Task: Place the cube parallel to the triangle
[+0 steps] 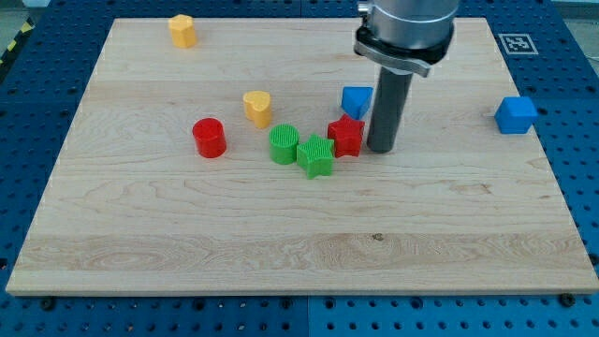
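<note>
Eight small coloured blocks lie on the wooden board (187,234). My tip (381,148), a plain rod with nothing to spread or pinch, sits just beside the red star block (345,136), at its 3 o'clock. Blue cube (516,114) rests well apart at 3 o'clock; blue triangular block (356,99) is near the tip, at 11 o'clock.

Star (345,136) just left of my tip (381,148); cube (516,114) far right.
</note>
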